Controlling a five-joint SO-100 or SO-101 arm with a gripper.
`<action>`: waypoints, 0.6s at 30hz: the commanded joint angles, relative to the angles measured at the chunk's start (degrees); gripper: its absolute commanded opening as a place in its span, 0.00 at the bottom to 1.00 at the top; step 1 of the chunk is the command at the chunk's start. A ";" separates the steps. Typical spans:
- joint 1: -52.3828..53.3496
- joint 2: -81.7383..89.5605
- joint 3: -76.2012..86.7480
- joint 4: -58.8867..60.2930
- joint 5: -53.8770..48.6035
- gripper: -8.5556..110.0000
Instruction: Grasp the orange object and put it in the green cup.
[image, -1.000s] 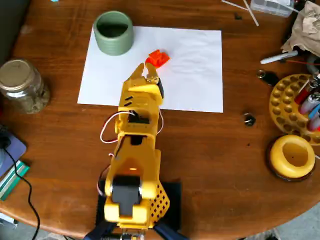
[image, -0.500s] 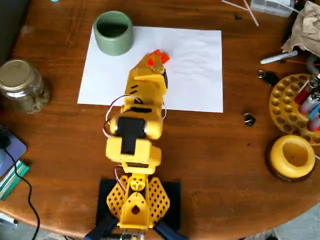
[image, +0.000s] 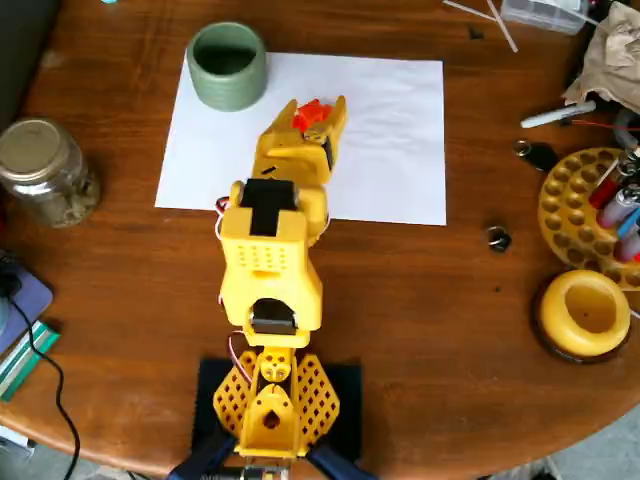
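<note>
The orange object (image: 308, 113) lies on the white paper (image: 390, 130) in the overhead view. My yellow gripper (image: 313, 110) has come down over it, one finger on each side, and it is open. The arm's body hides the near part of the object. Whether the fingers touch the object cannot be made out from above. The green cup (image: 227, 65) stands upright at the paper's far left corner, apart from the gripper, and its dark inside holds nothing that shows.
A glass jar with a metal lid (image: 42, 170) stands at the left. At the right are a yellow ring-shaped dish (image: 585, 313), a yellow holder with pens (image: 590, 205), small metal bits (image: 498, 238) and a crumpled bag (image: 615, 50).
The arm has stretched forward and lowered, bringing the gripper from just short of the orange object to around it. The object and the cup stay where they were.
</note>
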 joint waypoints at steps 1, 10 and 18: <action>-0.79 -2.11 -3.25 -0.97 1.23 0.29; -1.49 -14.77 -11.43 -6.42 1.32 0.29; -1.49 -21.80 -15.21 -11.16 1.41 0.30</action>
